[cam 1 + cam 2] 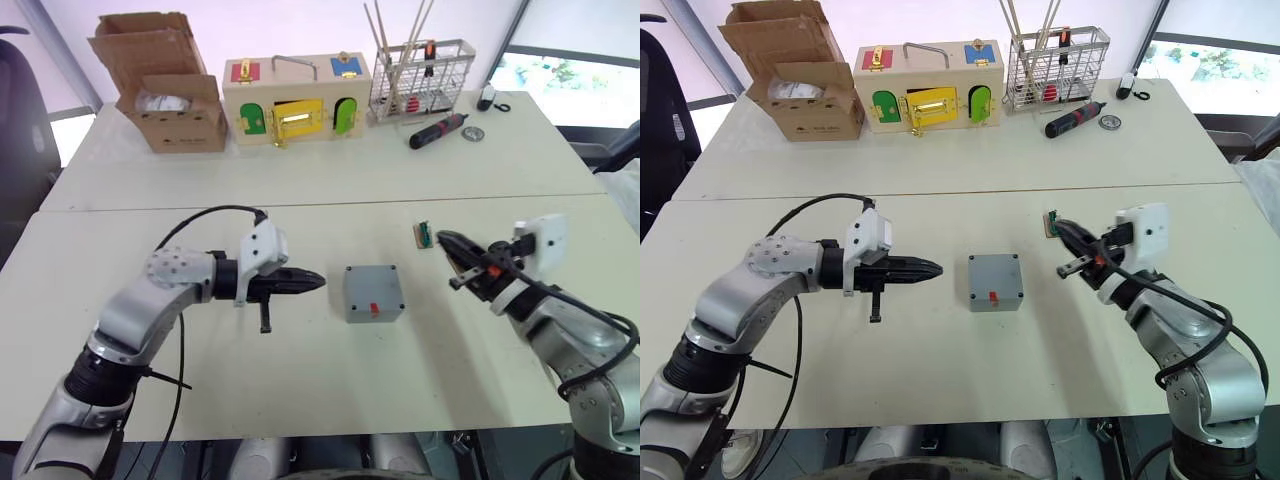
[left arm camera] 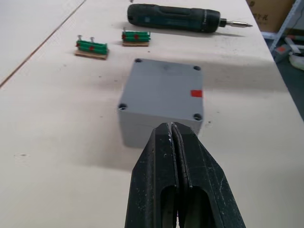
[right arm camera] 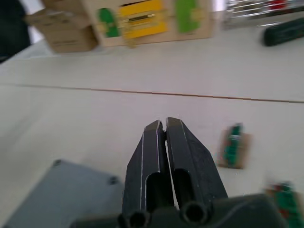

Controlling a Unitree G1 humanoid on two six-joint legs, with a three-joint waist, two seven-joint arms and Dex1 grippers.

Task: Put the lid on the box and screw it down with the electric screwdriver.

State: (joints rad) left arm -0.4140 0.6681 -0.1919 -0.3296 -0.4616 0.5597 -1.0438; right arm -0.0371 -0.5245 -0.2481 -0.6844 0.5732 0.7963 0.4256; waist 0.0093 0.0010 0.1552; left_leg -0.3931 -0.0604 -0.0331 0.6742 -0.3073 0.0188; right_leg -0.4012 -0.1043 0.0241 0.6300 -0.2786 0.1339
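White tabletop carries the box (image 1: 372, 293) midway between both grippers, lid (image 2: 164, 88) apparently already seated. Left gripper (image 1: 312, 282) and right gripper (image 1: 445, 241) are both closed, empty. Next: open the right gripper and move it in beside the box.

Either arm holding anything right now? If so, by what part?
Nothing held. Left gripper and right gripper are both shut and empty, flanking the box, lid on.

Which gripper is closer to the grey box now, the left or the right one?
The left gripper is slightly closer: it points at the box from the robot's left, a short gap away. The right gripper is on the box's other side, a bit farther off. Both are shut and empty.
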